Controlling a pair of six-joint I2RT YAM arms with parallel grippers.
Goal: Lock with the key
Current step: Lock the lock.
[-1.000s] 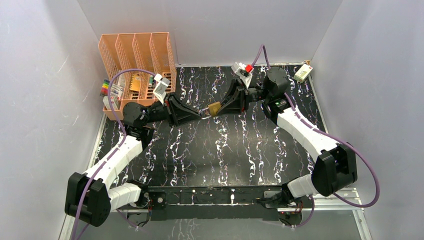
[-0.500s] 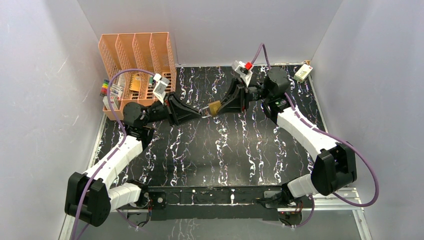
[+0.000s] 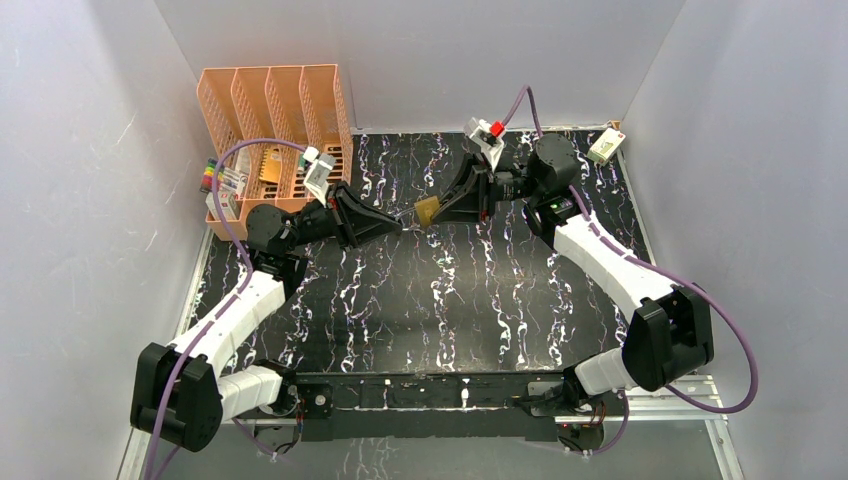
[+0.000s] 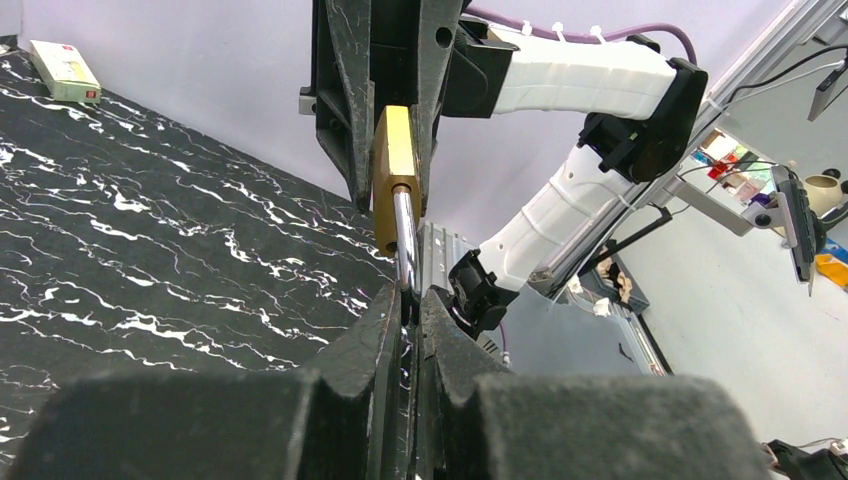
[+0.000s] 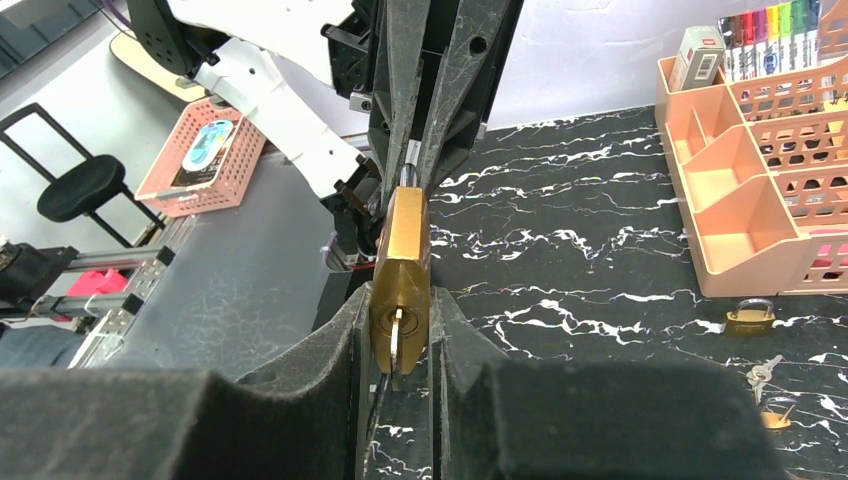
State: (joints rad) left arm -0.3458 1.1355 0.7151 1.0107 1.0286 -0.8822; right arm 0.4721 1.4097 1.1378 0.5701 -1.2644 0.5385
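— So where is the brass padlock [image 3: 427, 210] at this moment?
— Off the table [image 3: 450, 310], held in the air between the two grippers. The right gripper [image 3: 440, 211] is clamped on its brass body. In the right wrist view one finger presses each flat face, and the body stands upright between them, reaching out past the fingertips.
— And the key?
— A key [image 5: 396, 342] sits in the keyhole. That end of the body points back into the right jaws, deep between the fingers.
— What about the left gripper?
— The left gripper [image 3: 400, 224] is closed almost completely, pinching the shackle [image 4: 404, 243]. The steel bar runs from the padlock's far end straight into the narrow slit between its fingertips.
— So the two sets of jaws face each other?
— Yes, tip to tip and close together, with the lock spanning the short gap between them.
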